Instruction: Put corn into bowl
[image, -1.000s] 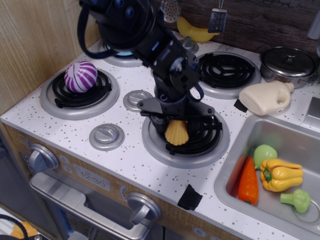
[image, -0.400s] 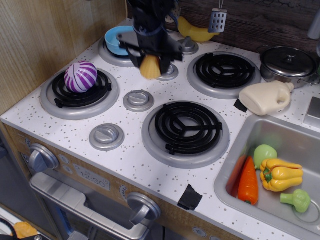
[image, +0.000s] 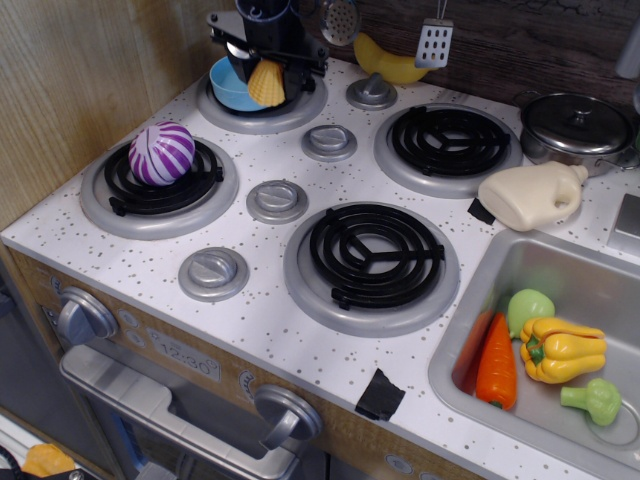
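Observation:
My black gripper (image: 268, 62) hangs at the back left of the toy stove, shut on the yellow-orange ribbed corn (image: 267, 84). The corn hangs over the right part of the light blue bowl (image: 228, 88), which sits on the back left burner. I cannot tell whether the corn touches the bowl. The gripper and corn hide the bowl's right rim.
A purple striped ball (image: 161, 153) sits on the front left burner. A banana (image: 392, 66) and spatula (image: 436, 41) are at the back wall. A silver lidded pot (image: 575, 124) and cream bottle (image: 532, 196) stand right. The sink (image: 470, 300) holds a carrot, a yellow pepper and green vegetables.
The gripper lifted the corn off the front centre burner and carried it back and left, to over the blue bowl.

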